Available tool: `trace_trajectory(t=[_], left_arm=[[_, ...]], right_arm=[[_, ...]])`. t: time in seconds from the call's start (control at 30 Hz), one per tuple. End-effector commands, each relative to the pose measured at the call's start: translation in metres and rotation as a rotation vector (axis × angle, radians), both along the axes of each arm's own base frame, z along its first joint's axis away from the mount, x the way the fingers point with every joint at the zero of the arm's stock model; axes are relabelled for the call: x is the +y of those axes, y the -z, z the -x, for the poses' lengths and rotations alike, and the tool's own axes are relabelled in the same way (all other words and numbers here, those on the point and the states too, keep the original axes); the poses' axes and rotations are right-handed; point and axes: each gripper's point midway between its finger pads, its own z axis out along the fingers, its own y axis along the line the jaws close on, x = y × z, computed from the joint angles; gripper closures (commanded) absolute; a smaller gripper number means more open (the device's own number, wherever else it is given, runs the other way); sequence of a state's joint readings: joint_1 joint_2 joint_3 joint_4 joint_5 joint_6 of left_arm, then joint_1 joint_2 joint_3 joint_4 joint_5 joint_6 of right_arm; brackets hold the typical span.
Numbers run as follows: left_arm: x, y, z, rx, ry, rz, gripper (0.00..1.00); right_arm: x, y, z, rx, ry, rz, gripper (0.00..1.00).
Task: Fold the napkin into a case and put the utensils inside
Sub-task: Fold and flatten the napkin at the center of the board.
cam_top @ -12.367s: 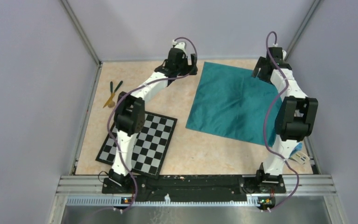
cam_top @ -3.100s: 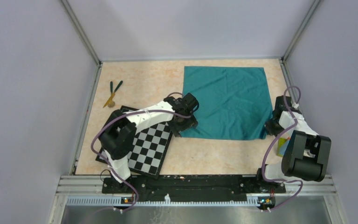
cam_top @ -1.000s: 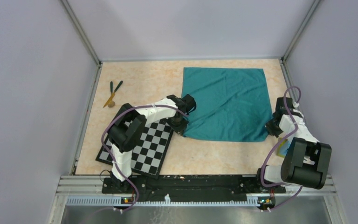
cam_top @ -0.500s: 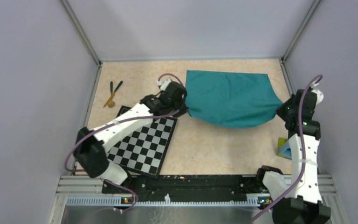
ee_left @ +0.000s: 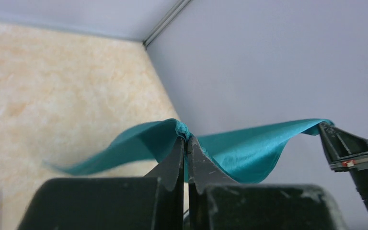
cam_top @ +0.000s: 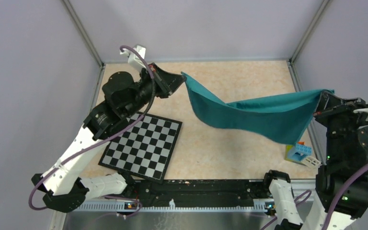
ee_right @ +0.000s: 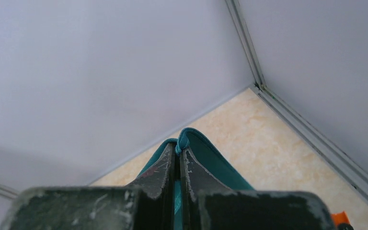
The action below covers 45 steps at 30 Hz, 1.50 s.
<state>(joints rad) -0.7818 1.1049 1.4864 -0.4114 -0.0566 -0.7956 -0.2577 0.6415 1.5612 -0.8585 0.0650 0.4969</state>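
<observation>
The teal-green napkin (cam_top: pixel 254 115) hangs in the air as a sagging sheet stretched between both grippers, off the table; it has no case shape. My left gripper (cam_top: pixel 181 78) is raised at the back left, shut on one corner of the napkin (ee_left: pixel 249 153). That corner bunches at the left gripper's (ee_left: pixel 186 141) tips. High at the right, my right gripper (cam_top: pixel 318 98) is shut on the opposite corner. In the right wrist view the napkin (ee_right: pixel 211 163) folds over the tips of the right gripper (ee_right: pixel 178 149). The utensils are hidden behind the raised left arm.
A black-and-white checkerboard (cam_top: pixel 143 146) lies on the table at the near left. Blue-and-green toy blocks (cam_top: pixel 299 153) sit at the near right, below the napkin's hanging edge. Grey walls close in the table on three sides.
Both arms have risen from the table with the napkin's corners pinched. The napkin has come off the surface and now hangs between them. The left arm now covers the utensils.
</observation>
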Motion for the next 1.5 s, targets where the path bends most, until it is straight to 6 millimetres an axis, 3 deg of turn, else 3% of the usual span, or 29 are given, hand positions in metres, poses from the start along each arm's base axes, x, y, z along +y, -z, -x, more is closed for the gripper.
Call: trace_trajectory(t=[0.0,0.13,0.27,0.3,0.5,0.67,0.7,0.8,0.87,1.0,1.13,1.3,1.47], left_arm=[[0.009,-0.056,0.003,-0.159,-0.022,0.074,1.00],[0.019,-0.068,-0.027,-0.203,-0.174,0.060,1.00],[0.008,-0.045,-0.075,-0.182,-0.270,-0.017,1.00],[0.005,-0.035,-0.090,-0.168,-0.285,-0.033,1.00],[-0.016,0.052,-0.193,-0.022,-0.250,-0.086,1.00],[-0.044,0.120,-0.265,0.072,-0.138,-0.075,1.00],[-0.050,0.148,-0.282,0.111,-0.121,-0.084,1.00],[-0.059,0.191,-0.315,0.165,-0.071,-0.074,1.00],[-0.063,0.209,-0.333,0.175,-0.037,-0.055,1.00],[-0.064,0.238,-0.356,0.210,-0.002,-0.034,1.00],[-0.062,0.248,-0.358,0.233,0.003,-0.040,1.00],[-0.051,0.262,-0.333,0.352,-0.003,-0.100,1.00],[-0.039,0.271,-0.283,0.472,0.000,-0.096,1.00]], right_arm=[[-0.002,-0.003,-0.016,0.037,-0.014,0.004,1.00],[-0.014,0.008,-0.053,0.074,-0.002,-0.008,1.00],[-0.020,0.036,-0.115,0.134,-0.055,-0.036,1.00],[-0.021,0.052,-0.136,0.175,-0.081,-0.048,1.00],[-0.024,0.122,-0.229,0.312,-0.218,-0.052,1.00],[-0.037,0.202,-0.303,0.461,-0.284,-0.060,1.00],[-0.040,0.212,-0.318,0.485,-0.294,-0.061,1.00],[-0.045,0.257,-0.355,0.571,-0.330,-0.082,1.00],[-0.048,0.273,-0.372,0.596,-0.345,-0.087,1.00],[-0.051,0.301,-0.390,0.660,-0.369,-0.100,1.00],[-0.051,0.315,-0.389,0.721,-0.378,-0.128,1.00],[-0.051,0.309,-0.362,0.798,-0.337,-0.142,1.00],[-0.055,0.296,-0.317,0.864,-0.252,-0.146,1.00]])
